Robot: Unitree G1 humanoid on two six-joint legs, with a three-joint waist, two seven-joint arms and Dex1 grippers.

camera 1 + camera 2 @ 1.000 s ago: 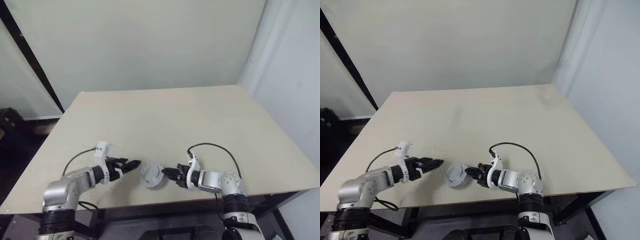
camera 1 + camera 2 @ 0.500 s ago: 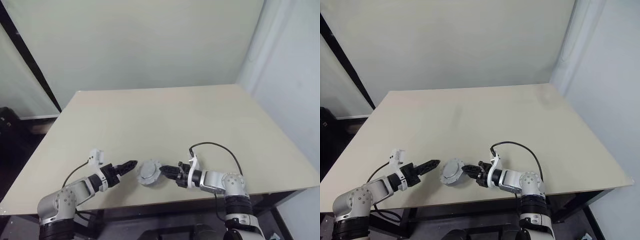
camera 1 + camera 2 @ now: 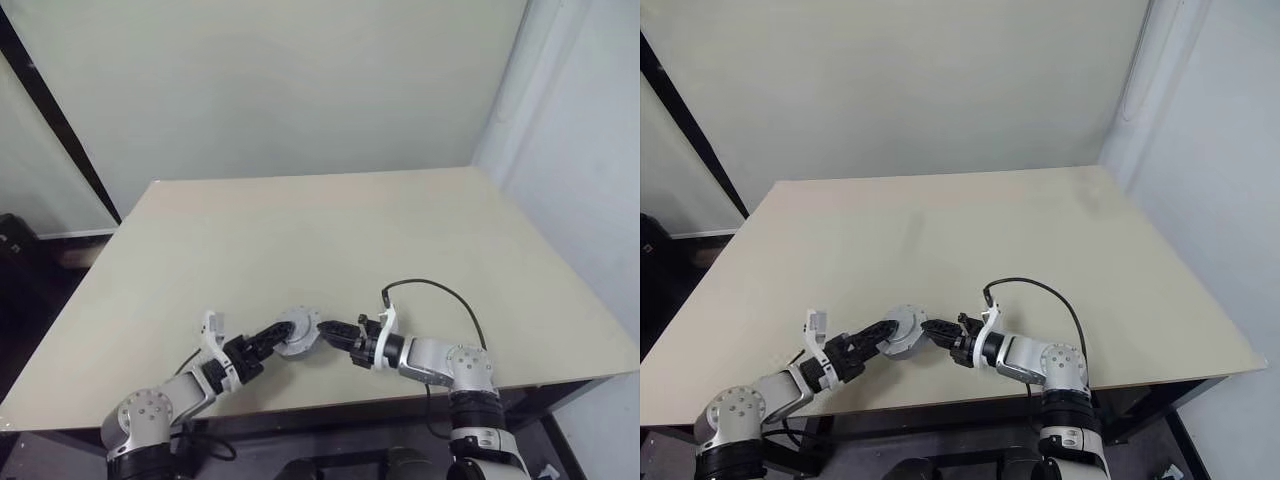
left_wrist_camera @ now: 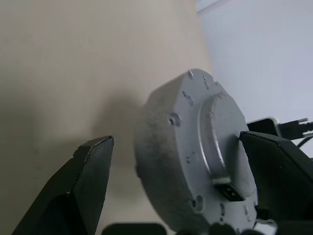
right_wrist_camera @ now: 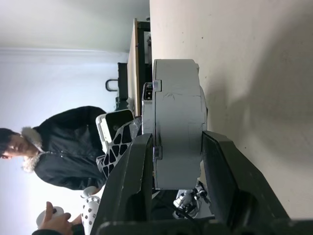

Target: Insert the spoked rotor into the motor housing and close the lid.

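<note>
The left gripper (image 3: 283, 334) is closing in on the grey motor assembly (image 3: 297, 331): it is standing apart from it a second ago and is now reaching it with fingers (image 4: 85, 183) spread to either side of the disc, without clamping it. The right gripper (image 3: 327, 329) is carrying the assembly slightly higher above the table (image 3: 330, 230) and toward the left arm, edge still pinched

Low in the frame, near the table's (image 3: 400, 230) front edge, the motor housing (image 3: 296, 332) sits between left gripper (image 3: 272, 335) and right gripper (image 3: 328, 330).
</note>
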